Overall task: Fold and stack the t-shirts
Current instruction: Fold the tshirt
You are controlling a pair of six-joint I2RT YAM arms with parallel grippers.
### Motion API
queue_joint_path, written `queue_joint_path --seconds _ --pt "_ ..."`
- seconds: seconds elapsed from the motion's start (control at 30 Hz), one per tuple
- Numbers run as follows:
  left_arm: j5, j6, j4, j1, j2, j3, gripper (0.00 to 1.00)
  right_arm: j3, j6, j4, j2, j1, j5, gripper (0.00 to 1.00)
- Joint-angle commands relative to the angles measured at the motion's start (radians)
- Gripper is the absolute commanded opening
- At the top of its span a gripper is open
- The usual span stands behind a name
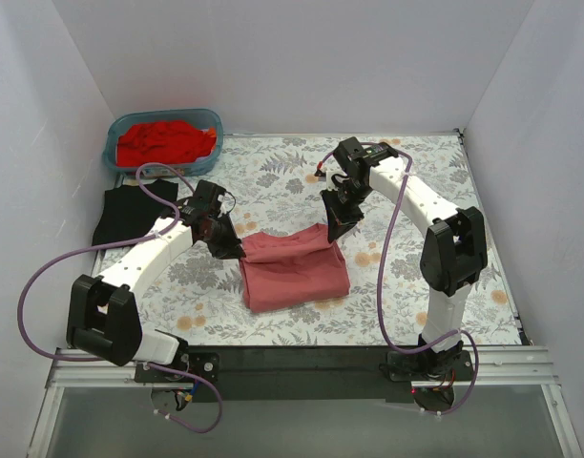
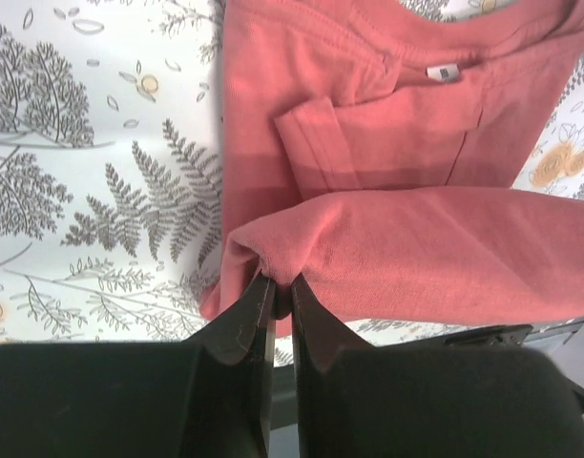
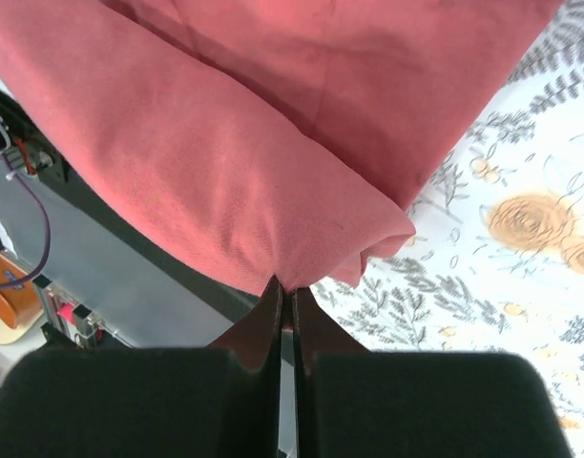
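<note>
Both arms reach inward, left gripper (image 1: 239,252) and right gripper (image 1: 332,233) pinched closed.

The desk (image 1: 416,181) is spread with a floral cover (image 1: 273,176). A salmon-pink t-shirt (image 1: 294,277) lies folded near its middle with the near edge lifted. A black t-shirt (image 1: 130,212) lies flat at the left edge, and a blue tub (image 1: 111,151) of red t-shirts (image 1: 166,141) stands in the far left corner.

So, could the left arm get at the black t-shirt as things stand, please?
Probably not yet: the left gripper is shut on a corner of the pink t-shirt. The black t-shirt lies close beside that arm, so once the gripper is freed the way looks open.
</note>
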Motion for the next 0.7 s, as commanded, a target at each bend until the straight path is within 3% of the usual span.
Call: queue_joint_path --seconds 0.0,0.33,0.37,0.47,0.5,0.67 --pt "-0.008 0.034 0.082 0.016 0.024 0.032 0.00 0.038 -0.032 0.062 0.022 -0.025 -0.014 0.01" --pt "-0.050 0.076 0.192 0.029 0.197 0.049 0.00 -0.060 -0.020 0.233 0.088 -0.088 -0.030 0.01" --pt "-0.059 0.076 0.201 0.029 0.214 0.049 0.00 -0.069 -0.012 0.246 0.090 -0.097 -0.030 0.05" --pt "-0.087 0.079 0.208 0.029 0.223 0.065 0.18 -0.089 -0.009 0.280 0.092 -0.109 -0.027 0.15" --pt "-0.099 0.080 0.204 0.027 0.219 0.075 0.31 -0.090 -0.004 0.286 0.088 -0.109 -0.017 0.17" --pt "-0.165 0.099 0.191 0.027 0.139 0.122 0.66 -0.113 0.043 0.374 -0.031 -0.109 0.090 0.38"
